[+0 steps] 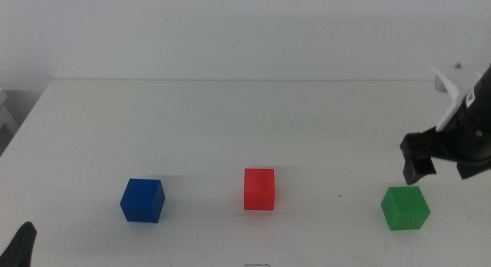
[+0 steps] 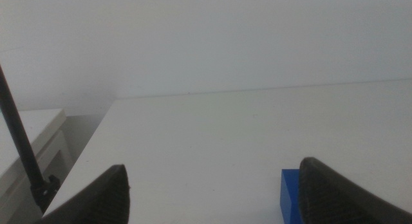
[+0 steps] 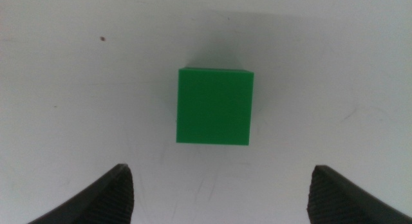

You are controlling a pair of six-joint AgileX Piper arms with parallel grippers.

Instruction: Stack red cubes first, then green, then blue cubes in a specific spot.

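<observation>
Three cubes sit in a rough row along the near part of the white table (image 1: 230, 121), well apart from one another: the blue cube (image 1: 143, 199) toward the left, the red cube (image 1: 259, 189) in the middle, and the green cube (image 1: 405, 207) toward the right. The right gripper (image 1: 449, 166) hangs above the green cube, a little behind it in the middle view, with its jaws spread wide and nothing between them — the wrist camera looks straight down on the cube's top face, which lies between the two dark jaws without touching either. The left gripper (image 1: 20, 248) waits high above the near left corner of the table, only a dark tip showing in the middle view; its jaws are also wide apart and hold nothing, with the blue cube well away on the table below.
</observation>
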